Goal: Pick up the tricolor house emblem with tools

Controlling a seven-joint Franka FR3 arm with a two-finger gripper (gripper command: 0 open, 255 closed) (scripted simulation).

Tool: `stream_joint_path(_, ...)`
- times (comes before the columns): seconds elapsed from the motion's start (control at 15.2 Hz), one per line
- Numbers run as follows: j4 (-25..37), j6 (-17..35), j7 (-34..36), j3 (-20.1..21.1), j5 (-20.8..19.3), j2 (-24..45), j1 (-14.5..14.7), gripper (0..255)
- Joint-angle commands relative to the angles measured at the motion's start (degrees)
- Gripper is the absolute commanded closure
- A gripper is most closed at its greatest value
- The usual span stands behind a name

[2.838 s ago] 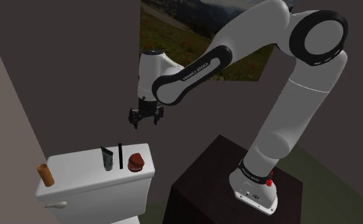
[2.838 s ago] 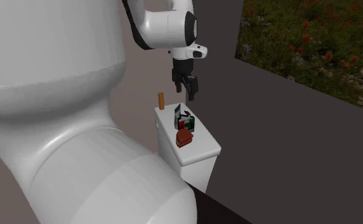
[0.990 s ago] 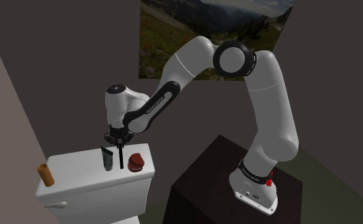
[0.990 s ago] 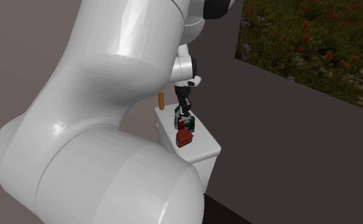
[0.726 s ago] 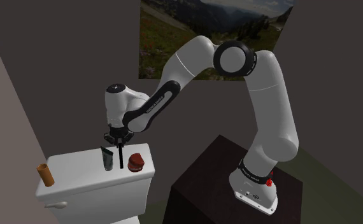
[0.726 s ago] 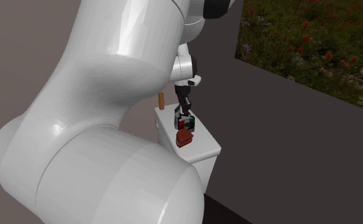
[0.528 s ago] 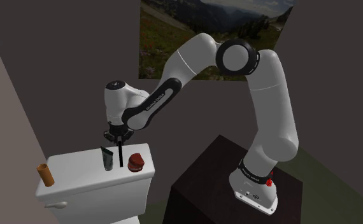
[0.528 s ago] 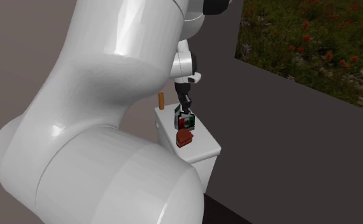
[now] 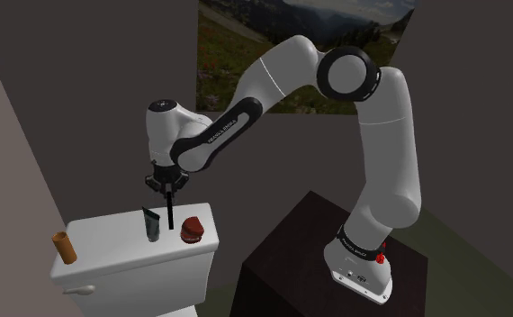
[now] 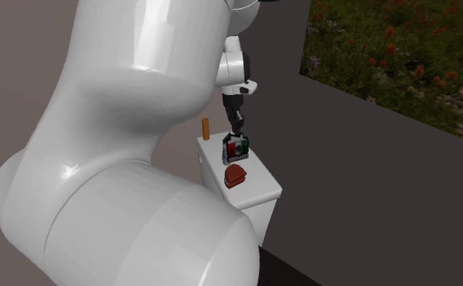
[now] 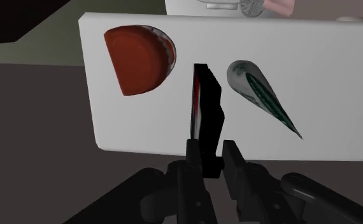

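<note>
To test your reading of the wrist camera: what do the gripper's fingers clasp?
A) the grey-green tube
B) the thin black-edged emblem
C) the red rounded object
B: in the wrist view the gripper clasps the thin emblem edge-on; the red object and the tube lie apart on either side.

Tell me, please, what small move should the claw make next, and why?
Probably a straight lift upward. The claw is shut on the emblem, which stands on edge close above the white lid, between the red piece and the tube. Rising straight should clear both neighbours without knocking them.
</note>
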Motion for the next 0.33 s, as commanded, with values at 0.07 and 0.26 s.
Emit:
stream_joint_path(0.07, -0.05, -1.53, -0.8, 0.65, 0.96, -1.67, -0.52, 255)
stream_joint_path(0.26, -0.02, -2.13, -1.08, 0.88, 1.32, -2.27, -0.68, 255)
